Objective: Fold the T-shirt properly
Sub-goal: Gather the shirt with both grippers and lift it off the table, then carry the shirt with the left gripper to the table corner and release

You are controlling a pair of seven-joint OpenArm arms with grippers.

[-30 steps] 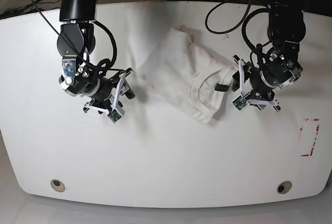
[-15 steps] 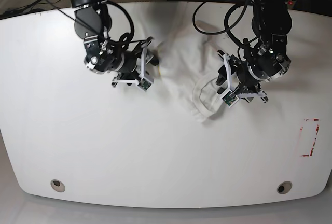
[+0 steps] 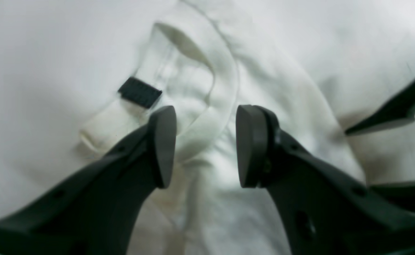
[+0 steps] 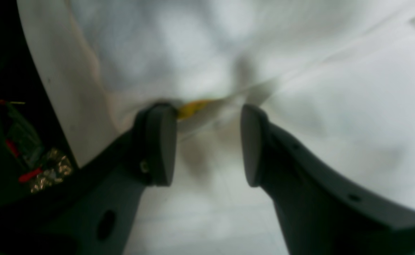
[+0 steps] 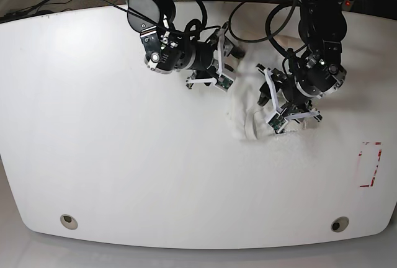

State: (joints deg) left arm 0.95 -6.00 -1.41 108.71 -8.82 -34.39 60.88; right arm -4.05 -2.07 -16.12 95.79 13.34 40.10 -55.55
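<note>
The T-shirt [image 5: 245, 97] lies crumpled on the white table [image 5: 124, 175], in the far half a little right of centre, mostly hidden under the two arms in the base view. The right gripper [image 5: 224, 63] sits at the shirt's 11 o'clock edge, and the left gripper [image 5: 270, 103] at its 3 o'clock side, over the neck opening. In the left wrist view the left gripper [image 3: 205, 145] stands open, its two dark pads apart, with the ribbed collar [image 3: 225, 81] curving up from between them toward 12 o'clock. The black tag [image 3: 140, 92] lies just outside the gap at 10 o'clock, close to the left-hand pad; whether either pad touches the cloth cannot be told. In the right wrist view the right gripper [image 4: 209, 143] is likewise open and closed on nothing, hanging over a bunched fold of white cloth [image 4: 228, 63]. A small yellow patch [image 4: 192, 107] of print shows in a crease at 11 o'clock of the gap, right beside the tip of the left-hand pad. Dark parts of the robot lie at 9 o'clock in that view. A red-marked rectangle [image 5: 370, 164] sits on the table well apart from the shirt, at 4 o'clock of it.
</note>
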